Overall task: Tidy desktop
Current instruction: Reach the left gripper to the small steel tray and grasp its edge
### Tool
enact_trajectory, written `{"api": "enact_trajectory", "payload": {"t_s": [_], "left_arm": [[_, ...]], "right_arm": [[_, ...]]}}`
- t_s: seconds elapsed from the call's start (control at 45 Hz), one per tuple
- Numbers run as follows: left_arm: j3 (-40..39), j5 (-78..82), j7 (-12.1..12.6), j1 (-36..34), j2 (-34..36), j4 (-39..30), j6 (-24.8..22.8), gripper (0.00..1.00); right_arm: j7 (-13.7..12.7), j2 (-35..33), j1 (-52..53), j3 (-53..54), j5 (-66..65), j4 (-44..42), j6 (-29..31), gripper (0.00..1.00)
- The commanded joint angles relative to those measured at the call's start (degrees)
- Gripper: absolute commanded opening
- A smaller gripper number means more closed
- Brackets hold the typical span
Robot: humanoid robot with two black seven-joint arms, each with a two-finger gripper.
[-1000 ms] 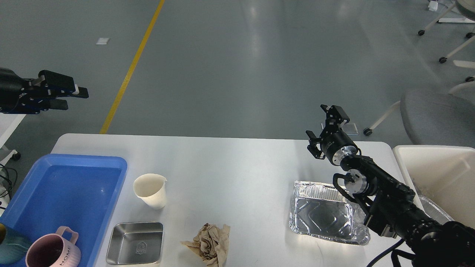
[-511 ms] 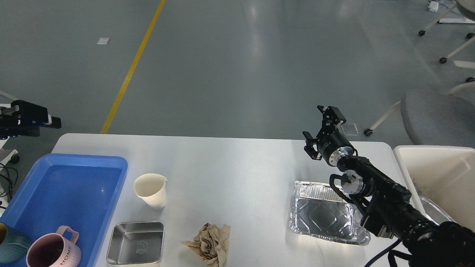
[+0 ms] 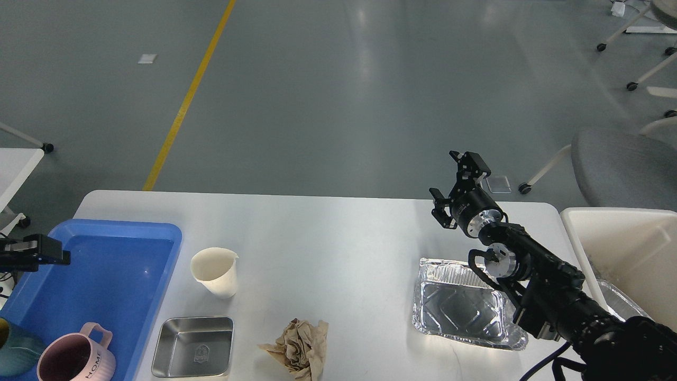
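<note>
On the white desktop (image 3: 328, 233), a blue tray (image 3: 106, 275) at nine o'clock holds a pink mug (image 3: 74, 357). A paper cup (image 3: 214, 272), steel tray (image 3: 193, 346), crumpled brown paper (image 3: 299, 349) and foil tray (image 3: 460, 307) lie toward six and four o'clock.

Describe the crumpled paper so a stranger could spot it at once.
Start at the white desktop and follow its near edge toward the middle. There, between the small steel tray on the left and the foil tray on the right, lies the crumpled brown paper. It is the only soft, wrinkled, tan thing; its neighbours are rigid, shiny metal.
</note>
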Motion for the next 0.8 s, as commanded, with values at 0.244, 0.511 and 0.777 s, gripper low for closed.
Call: {"api": "enact_trajectory", "payload": {"t_s": [0.244, 0.511, 0.777], "left_arm": [[7.7, 2.2, -13.0, 2.4, 8.3, -13.2, 11.4, 0.56], [7.7, 2.2, -31.2, 2.5, 17.6, -14.2, 6.1, 0.59], [7.7, 2.1, -37.6, 2.5, 21.9, -14.0, 5.1, 0.63]], "right_arm": [[0.0, 0.1, -0.1, 0.0, -1.0, 0.0, 0.1, 1.0], [0.0, 0.8, -0.2, -0.1, -1.1, -0.1, 0.1, 1.0], [0.0, 1.3, -0.2, -0.1, -1.2, -0.1, 0.1, 1.0]]}}
